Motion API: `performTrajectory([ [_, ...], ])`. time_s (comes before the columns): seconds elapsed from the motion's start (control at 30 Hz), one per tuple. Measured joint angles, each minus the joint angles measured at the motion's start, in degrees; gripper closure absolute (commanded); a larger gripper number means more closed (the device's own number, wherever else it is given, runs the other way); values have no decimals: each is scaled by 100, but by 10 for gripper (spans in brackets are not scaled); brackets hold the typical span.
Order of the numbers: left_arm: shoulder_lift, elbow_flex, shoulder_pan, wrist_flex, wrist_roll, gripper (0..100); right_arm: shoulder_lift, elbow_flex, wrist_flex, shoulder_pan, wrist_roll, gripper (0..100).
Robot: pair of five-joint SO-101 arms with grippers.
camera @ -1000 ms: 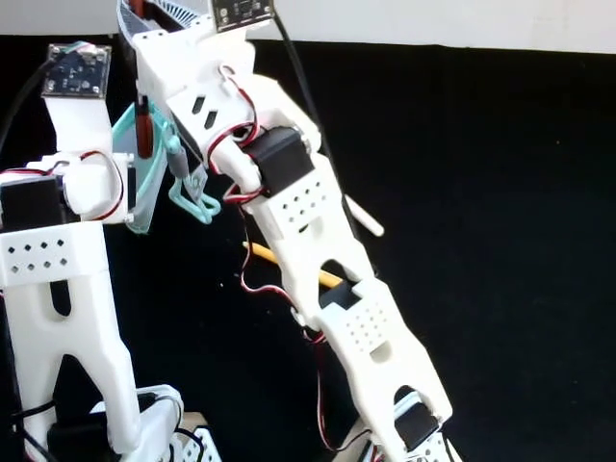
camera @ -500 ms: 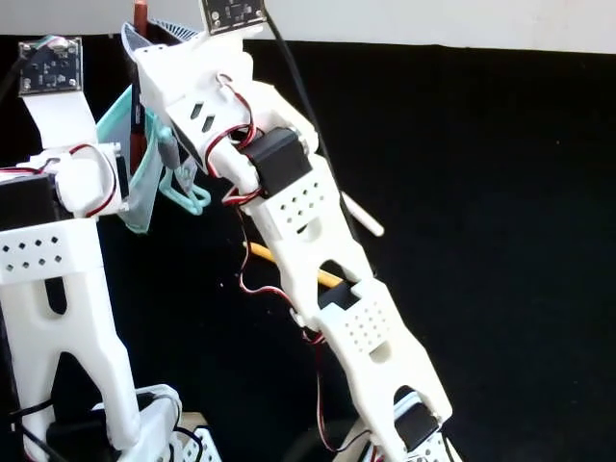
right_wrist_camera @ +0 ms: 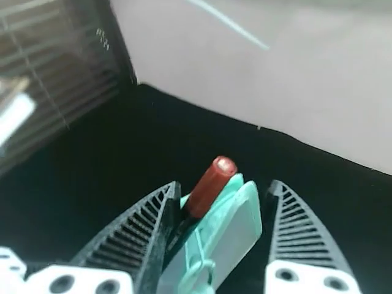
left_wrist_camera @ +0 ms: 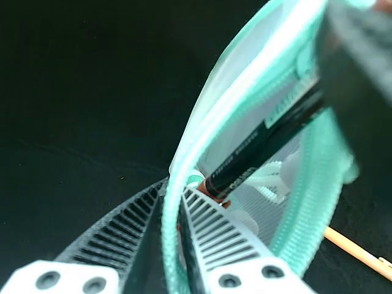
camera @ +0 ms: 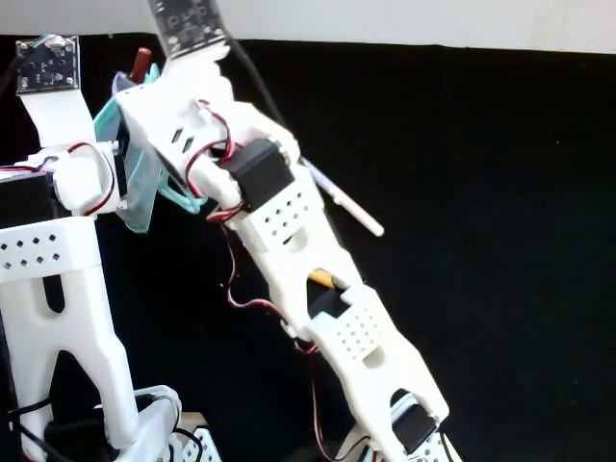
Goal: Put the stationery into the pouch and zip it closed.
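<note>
Black table [camera: 481, 289], L end effector [left_wrist_camera: 173, 202] pinching pouch [left_wrist_camera: 245, 79], R end effector [right_wrist_camera: 225, 185] spread, swung left.

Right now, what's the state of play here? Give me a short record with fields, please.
pouch: teal pouch, held up above the black table, zip open
left pincer: left pincer shut on the pouch's rim
right pincer: right pincer open, one finger on each side of the pouch's end
pen: pen partly inside the pouch, red end poking out
lying on table: yellow pencil, white stick
</note>
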Motion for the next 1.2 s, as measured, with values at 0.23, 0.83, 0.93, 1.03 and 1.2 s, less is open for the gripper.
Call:
performTrajectory([
  [0.23,18,0,0,-9,0,993,-123,0,202,-9,62,769],
  [0.83,18,-9,-44,-18,9,993,-1284,0,527,-79,97,771],
  [0.93,88,-229,-44,-9,9,993,-1284,0,774,62,97,771],
  [1.03,123,-571,-44,158,9,993,-1284,0,1134,246,97,771],
  [1.2,193,-1222,202,712,-9,993,-1284,0,1776,580,97,771],
])
